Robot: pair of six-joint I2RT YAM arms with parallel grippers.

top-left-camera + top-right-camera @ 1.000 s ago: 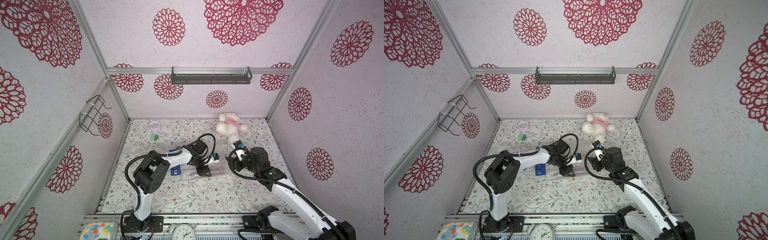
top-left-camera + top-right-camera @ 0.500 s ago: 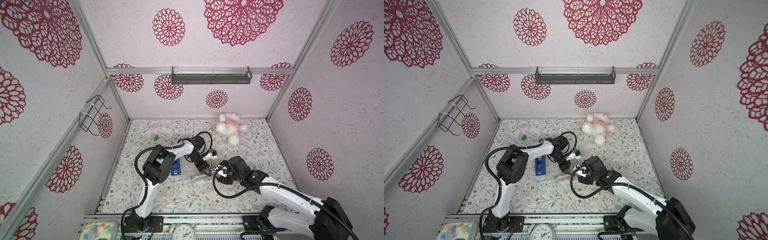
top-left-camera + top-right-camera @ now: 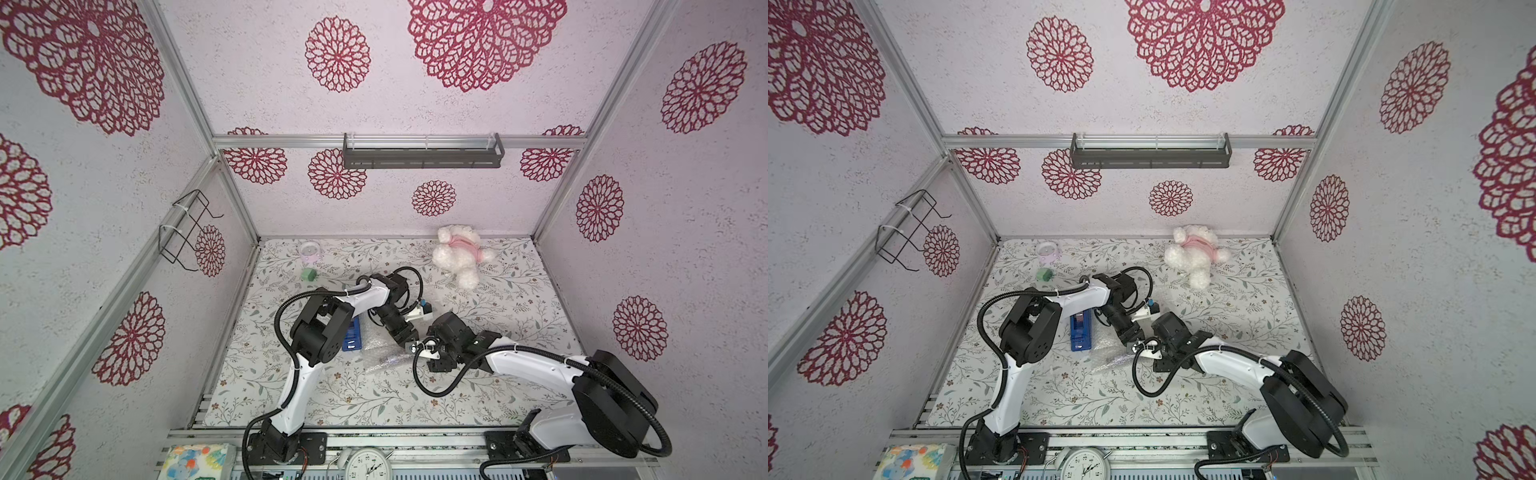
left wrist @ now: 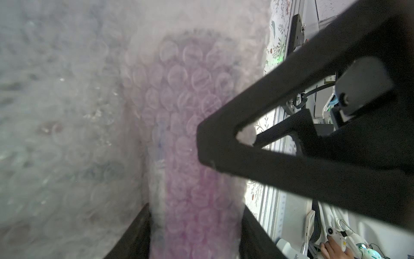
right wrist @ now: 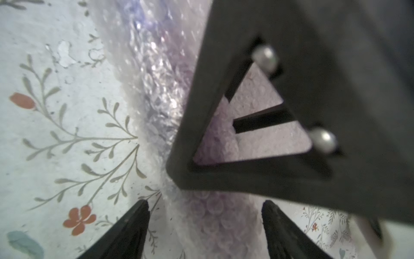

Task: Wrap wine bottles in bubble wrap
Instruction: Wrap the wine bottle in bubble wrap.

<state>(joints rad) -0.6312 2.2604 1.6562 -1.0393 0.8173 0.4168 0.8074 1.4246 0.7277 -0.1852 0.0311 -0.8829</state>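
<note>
The wine bottle shows as a purple shape through the bubble wrap rolled around it. The bundle lies on the floral mat, in both top views at the middle. My left gripper is shut on the wrapped bottle, with both fingers pressing the wrap. In a top view it sits at the bundle's right end. My right gripper is open and straddles the wrapped bottle with a gap on each side. It is right beside the left fingers.
A blue tape dispenser lies just left of the bundle, under the left arm. A white plush bear lies at the back right. A green block and a small clear cup stand at the back left.
My right arm has swung from the back right down to the wrapped bottle, and its jaws have widened. My left gripper has turned but stayed at about the same place, still holding the bundle.
</note>
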